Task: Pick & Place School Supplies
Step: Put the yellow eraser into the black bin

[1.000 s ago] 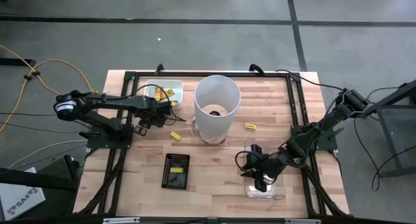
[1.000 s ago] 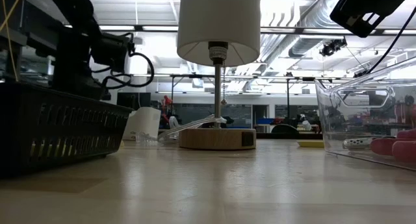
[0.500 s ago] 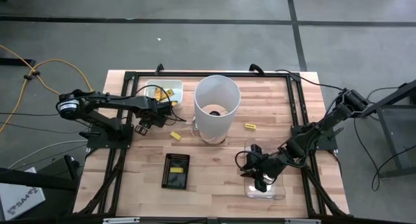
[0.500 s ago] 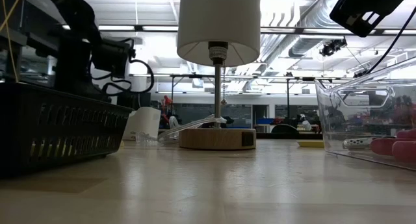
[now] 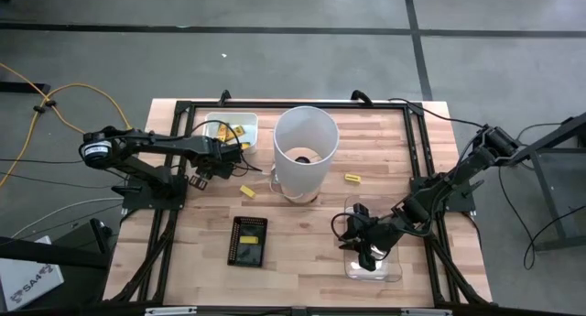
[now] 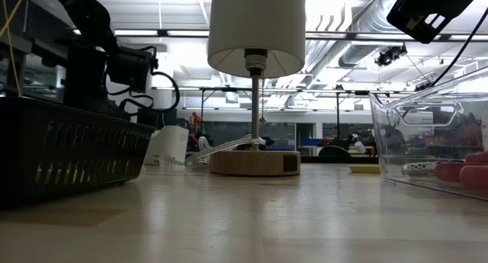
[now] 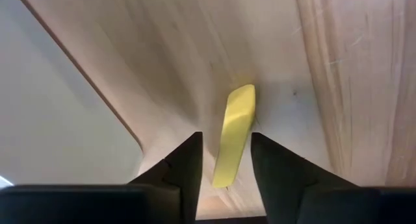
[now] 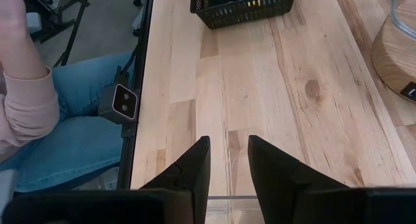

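My left gripper [image 5: 218,160] [image 7: 226,136] hovers open just near of the white tray [image 5: 209,119], which holds several yellow pieces [image 5: 236,130]. In the left wrist view one yellow piece [image 7: 234,130] shows lengthwise in the gap between its fingers, with space on both sides. Another yellow piece [image 5: 246,190] lies flat on the wood, and a third [image 5: 352,178] [image 6: 364,169] lies right of the lamp. My right gripper [image 5: 366,252] [image 8: 229,141] is open above the clear container [image 5: 389,272] [image 6: 427,133]. Pink handles [image 6: 467,174] rest on that container's floor.
A tall white lamp [image 5: 305,151] [image 6: 256,27] stands mid-table on a round wooden base [image 6: 255,162] [image 8: 398,52]. A black basket [image 5: 248,240] [image 6: 69,152] [image 8: 244,4] sits near the front. A seated person [image 8: 71,130] in jeans is beyond the table's edge.
My left arm has shifted slightly, and its wrist sits a little lower in the low view. Nothing else has moved.
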